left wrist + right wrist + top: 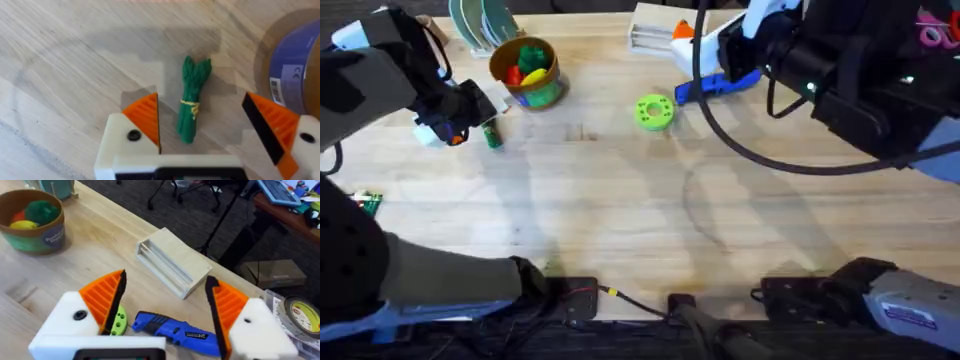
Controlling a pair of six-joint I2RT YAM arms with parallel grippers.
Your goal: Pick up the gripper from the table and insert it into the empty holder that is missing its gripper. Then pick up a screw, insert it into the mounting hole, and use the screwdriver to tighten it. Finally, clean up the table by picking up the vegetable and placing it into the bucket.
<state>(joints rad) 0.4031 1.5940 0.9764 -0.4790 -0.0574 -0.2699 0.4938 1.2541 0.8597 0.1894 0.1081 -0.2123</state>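
Vegetable (192,100): dark green toy asparagus bundle, yellow band round the middle, tips fanned at one end. It lies flat on the wooden table (620,210), in the overhead at about 10 o'clock from table centre, at roughly 7 o'clock from the bucket (527,73) and near it.

Left gripper (202,125): released, jaws spread wide, orange ribbed pads (145,117) either side of the asparagus and apart from it. Nothing held. In the overhead this gripper (455,128) sits just beside the vegetable (493,137), which reads there as a small green sliver.

Left wrist view adds the band and the stalk detail, plus the bucket's blue side wall (295,75) close by.

Right gripper (165,305): also released, 2 orange pads wide apart, hanging above the blue screwdriver (175,330), not gripping it. Overhead puts the screwdriver (720,85) at about 1 o'clock from table centre, just beside the lime-green ring (654,111).

Right wrist view adds a pale wooden block (172,262) beyond the screwdriver, the ring edge (119,321) behind 1 pad, and a tape roll (300,315) at the frame edge.

Bucket: orange-yellow rim, green and blue side; inside are toy pieces in green, red and yellow (528,62). Right wrist view shows the same contents (31,216).
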